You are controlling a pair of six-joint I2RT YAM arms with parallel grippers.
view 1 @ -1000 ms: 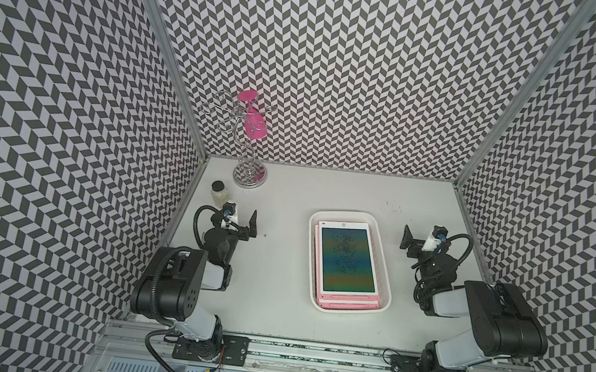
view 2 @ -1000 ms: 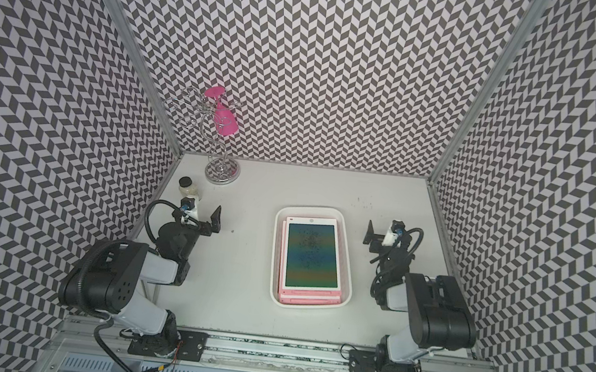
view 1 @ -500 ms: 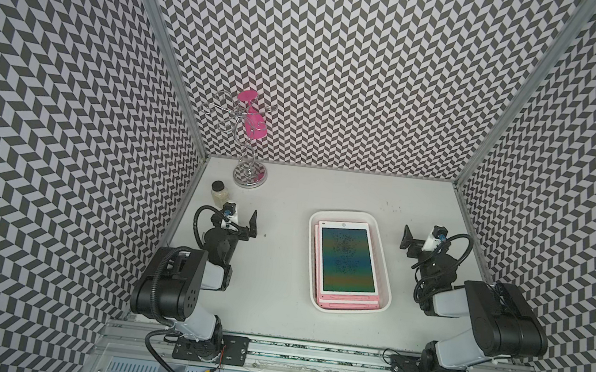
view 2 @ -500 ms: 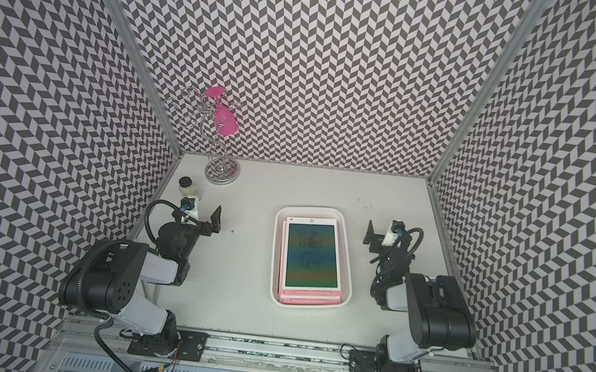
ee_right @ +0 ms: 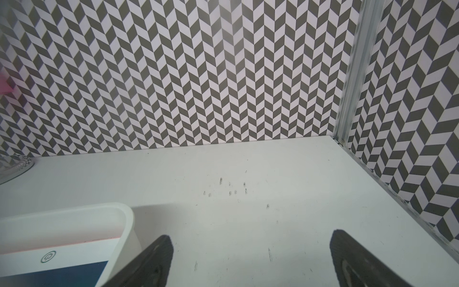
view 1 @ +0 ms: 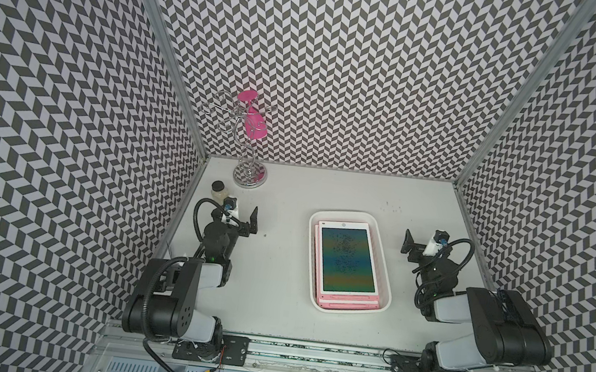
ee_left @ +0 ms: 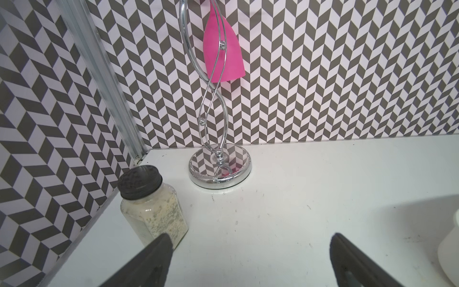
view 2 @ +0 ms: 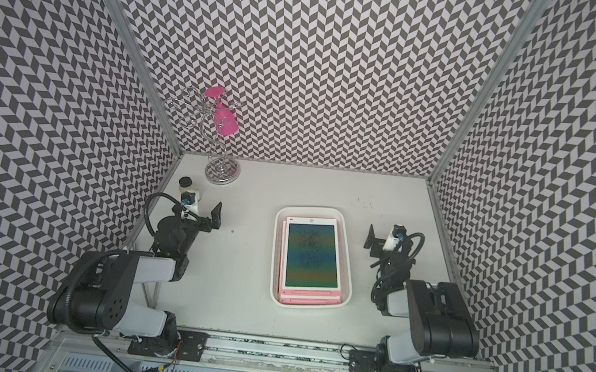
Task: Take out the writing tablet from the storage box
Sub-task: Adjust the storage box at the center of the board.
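storage box [view 1: 345, 213]: white, on the table right of centre, between both arms
writing tablet [view 1: 347, 261]: pink frame, dark screen, flat inside the storage box, atop a second pink tablet
left gripper [ee_left: 250, 248]: jaws spread wide, empty, well left of the box, near shaker jar [ee_left: 152, 211]
right gripper [ee_right: 250, 248]: jaws spread wide, empty, just right of the box's far corner

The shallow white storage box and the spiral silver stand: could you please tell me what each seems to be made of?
The shallow white storage box looks like moulded plastic with a smooth finish: rounded corners, soft-edged rim. The spiral silver stand looks like chrome-plated metal wire on a polished base that mirrors the chevron wall.
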